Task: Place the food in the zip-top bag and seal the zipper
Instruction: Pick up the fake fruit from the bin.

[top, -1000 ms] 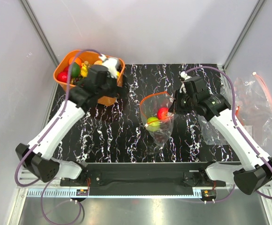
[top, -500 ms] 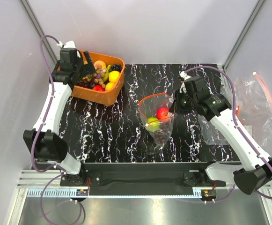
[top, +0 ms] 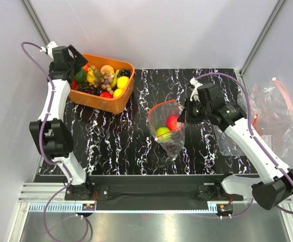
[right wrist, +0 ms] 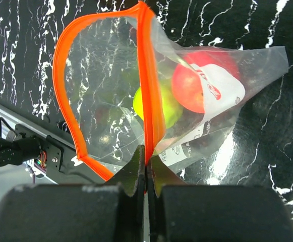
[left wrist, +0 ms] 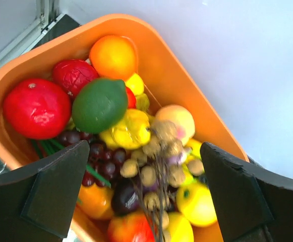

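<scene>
The orange basket (top: 100, 103) holds most of the food (top: 105, 79). Well to its right, the zip-top bag (top: 172, 143) stands with its mouth wide, apparently for loading, a red apple (top: 173, 122) already inside. The right gripper (right wrist: 146, 156) is clenched on the zipper (right wrist: 147, 75). The left gripper (top: 77, 59), fully released, hovers over the basket's left end, likely choosing a piece.

A robotics lab test cell. Plain white panel walls (top: 151, 30) on grey metal frame struts (top: 259, 35) enclose a black tabletop with white marble veining (top: 136, 136). A white-and-black left robot arm (top: 53, 103) and matching right robot arm (top: 249, 143), trailing purple cables (top: 222, 73), are bolted to a black mounting bar (top: 151, 189) beside an aluminium rail (top: 151, 207). Glossy plastic toy fruit (top: 103, 80) fills an orange plastic basket (top: 102, 104).
</scene>
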`<act>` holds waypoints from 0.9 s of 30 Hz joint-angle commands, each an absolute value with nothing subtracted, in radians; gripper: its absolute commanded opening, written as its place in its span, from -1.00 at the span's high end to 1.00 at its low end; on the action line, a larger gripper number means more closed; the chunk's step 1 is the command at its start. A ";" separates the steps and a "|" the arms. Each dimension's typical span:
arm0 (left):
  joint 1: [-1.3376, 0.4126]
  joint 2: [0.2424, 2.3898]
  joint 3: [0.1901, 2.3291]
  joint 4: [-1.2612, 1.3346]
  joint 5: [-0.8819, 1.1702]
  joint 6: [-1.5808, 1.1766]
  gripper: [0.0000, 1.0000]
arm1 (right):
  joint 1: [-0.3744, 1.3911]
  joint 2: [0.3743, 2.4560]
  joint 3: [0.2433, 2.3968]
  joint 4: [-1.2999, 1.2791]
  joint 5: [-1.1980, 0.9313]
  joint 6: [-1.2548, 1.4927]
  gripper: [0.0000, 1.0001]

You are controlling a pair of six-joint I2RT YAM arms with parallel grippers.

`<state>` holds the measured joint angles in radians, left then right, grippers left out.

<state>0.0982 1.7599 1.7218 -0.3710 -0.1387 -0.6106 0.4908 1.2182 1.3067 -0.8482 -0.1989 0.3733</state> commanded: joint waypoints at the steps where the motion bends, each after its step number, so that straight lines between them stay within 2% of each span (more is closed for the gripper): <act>1: 0.121 1.845 1.776 -0.299 -0.166 -0.710 -0.98 | 0.495 1.187 1.287 -0.779 -0.253 0.348 1.00; 10: 0.126 2.064 1.962 -0.367 -0.299 -0.511 -0.98 | 0.495 1.160 1.241 -0.756 -0.265 0.311 1.00; 17: 0.124 2.170 1.996 -0.403 -0.252 -0.433 -0.98 | 0.497 1.157 1.229 -0.765 -0.253 0.288 1.00; 20: 0.124 2.204 2.023 -0.443 -0.233 -0.422 -0.89 | 0.495 1.152 1.223 -0.758 -0.253 0.293 1.00; 21: 0.124 2.207 2.022 -0.443 -0.224 -0.419 -0.71 | 0.495 1.152 1.223 -0.756 -0.255 0.293 1.00; 23: 0.124 2.204 2.019 -0.443 -0.203 -0.413 -0.48 | 0.495 1.155 1.224 -0.752 -0.258 0.295 1.00; 24: 0.124 2.198 2.016 -0.439 -0.201 -0.410 -0.26 | 0.497 1.158 1.227 -0.755 -0.256 0.301 1.00; 26: 0.126 2.166 1.996 -0.430 -0.198 -0.407 -0.08 | 0.495 1.160 1.233 -0.761 -0.256 0.307 1.00; 27: 0.127 2.134 1.988 -0.422 -0.199 -0.408 -0.06 | 0.495 1.158 1.233 -0.762 -0.253 0.311 1.00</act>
